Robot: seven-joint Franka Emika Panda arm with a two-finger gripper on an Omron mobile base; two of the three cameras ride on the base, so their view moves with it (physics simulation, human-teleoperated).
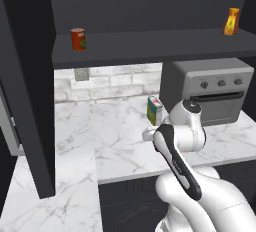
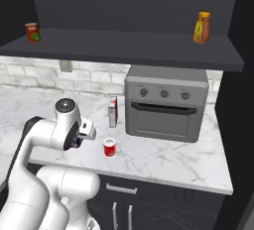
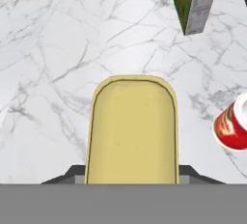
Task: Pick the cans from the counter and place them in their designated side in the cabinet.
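Note:
My gripper (image 3: 131, 175) is shut on the boxy tin (image 3: 131, 129). Its yellow top faces the hand camera, with a dark fingertip on either side. From the right base view the gripper (image 2: 78, 141) hangs low over the front of the white marble counter (image 2: 163, 157), and a bit of the tin's dark blue label (image 2: 75, 143) shows under the hand. I cannot tell whether the tin touches the counter. The short red can (image 2: 109, 148) (image 3: 233, 127) stands upright on the counter just right of the gripper, apart from it. The dark cabinet shelf (image 1: 150, 46) (image 2: 124, 45) runs above.
A green-and-white carton (image 1: 154, 110) (image 2: 113, 111) (image 3: 197, 2) stands behind the red can, next to the grey oven (image 2: 166, 107) (image 1: 210, 93). On the shelf sit a darker orange-red can (image 1: 78, 39) (image 2: 32, 31) at the left and an orange bottle (image 1: 231, 21) (image 2: 201, 27) at the right. A tall dark side panel (image 1: 30, 91) is on the left.

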